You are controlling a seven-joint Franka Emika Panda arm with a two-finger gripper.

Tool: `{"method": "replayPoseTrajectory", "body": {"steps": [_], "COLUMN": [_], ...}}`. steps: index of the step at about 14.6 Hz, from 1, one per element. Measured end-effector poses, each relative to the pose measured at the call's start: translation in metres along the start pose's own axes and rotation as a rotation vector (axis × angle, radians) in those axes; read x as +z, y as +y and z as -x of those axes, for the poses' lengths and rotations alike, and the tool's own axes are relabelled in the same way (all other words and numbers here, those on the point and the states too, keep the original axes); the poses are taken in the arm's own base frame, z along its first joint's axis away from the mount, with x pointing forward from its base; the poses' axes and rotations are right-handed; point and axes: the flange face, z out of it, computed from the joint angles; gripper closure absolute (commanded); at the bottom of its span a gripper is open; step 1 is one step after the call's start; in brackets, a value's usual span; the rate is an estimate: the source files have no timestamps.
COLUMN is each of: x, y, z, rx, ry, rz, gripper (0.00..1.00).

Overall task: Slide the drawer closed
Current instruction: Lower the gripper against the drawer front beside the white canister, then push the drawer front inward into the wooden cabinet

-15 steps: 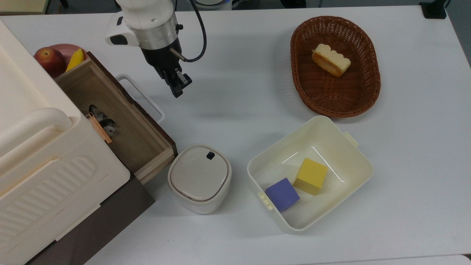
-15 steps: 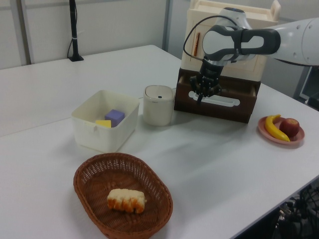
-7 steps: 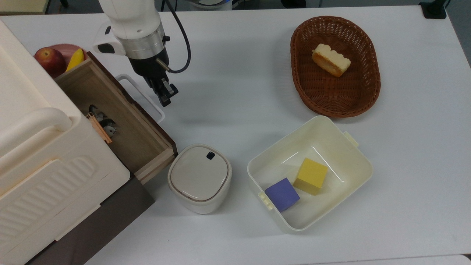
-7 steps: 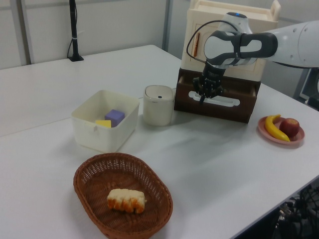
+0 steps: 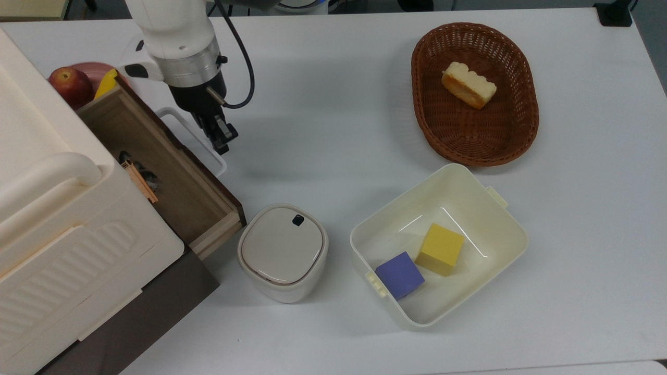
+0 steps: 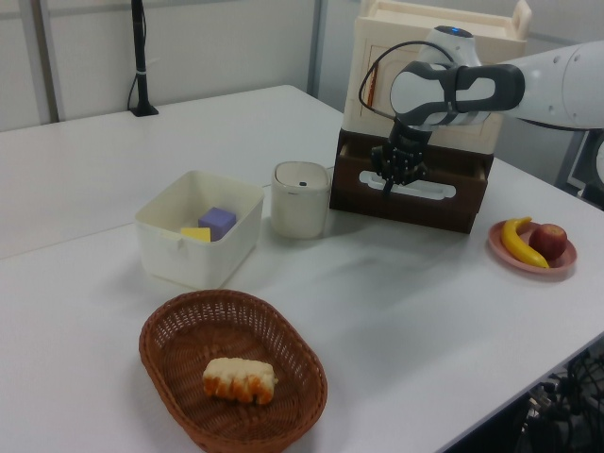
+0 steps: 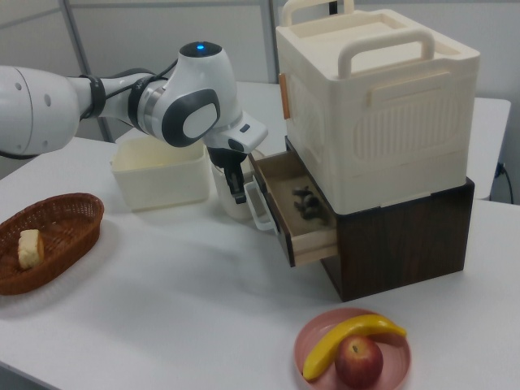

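The drawer point(image 5: 172, 172) stands partly open, sticking out from the dark base under the cream box point(image 5: 57, 208), its wooden tray bare enough to show small dark items point(image 7: 305, 203) inside. Its white handle point(image 5: 200, 140) loops off the brown front panel, on the side away from the box.

The hand point(image 5: 219, 135) is at the handle, on its outer side, fingers pointing down; in the left view it sits right against the loop point(image 6: 415, 189). The fingers look pressed together with nothing between them, so this is a push, not a grasp.

To do it well, I judge the push should run straight along the drawer's travel, toward the box, with contact near the handle's middle so the tray does not skew and bind. A steady, slow push is better than a jab; the items inside could shift. Stop once the front panel meets the base.

The canister point(image 5: 283, 252) stands just beside the drawer's near corner, and the plate of fruit point(image 7: 353, 349) lies near its other end; neither seems to block the way.
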Motion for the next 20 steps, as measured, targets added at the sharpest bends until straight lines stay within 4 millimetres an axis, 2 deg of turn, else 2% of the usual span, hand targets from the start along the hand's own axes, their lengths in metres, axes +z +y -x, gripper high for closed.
{"method": "replayPoseTrajectory", "body": {"steps": [8, 11, 15, 20], "x": [-0.011, -0.022, -0.019, -0.013], "y": [0.008, 0.006, 0.010, 0.010], "z": [-0.019, -0.031, -0.053, -0.057], "rx": [0.026, 0.035, 0.056, 0.046], "ry": [0.039, 0.066, 0.083, 0.083], "rz": [-0.017, -0.034, -0.035, -0.031], "gripper": [1.00, 1.00, 1.00, 1.00]}}
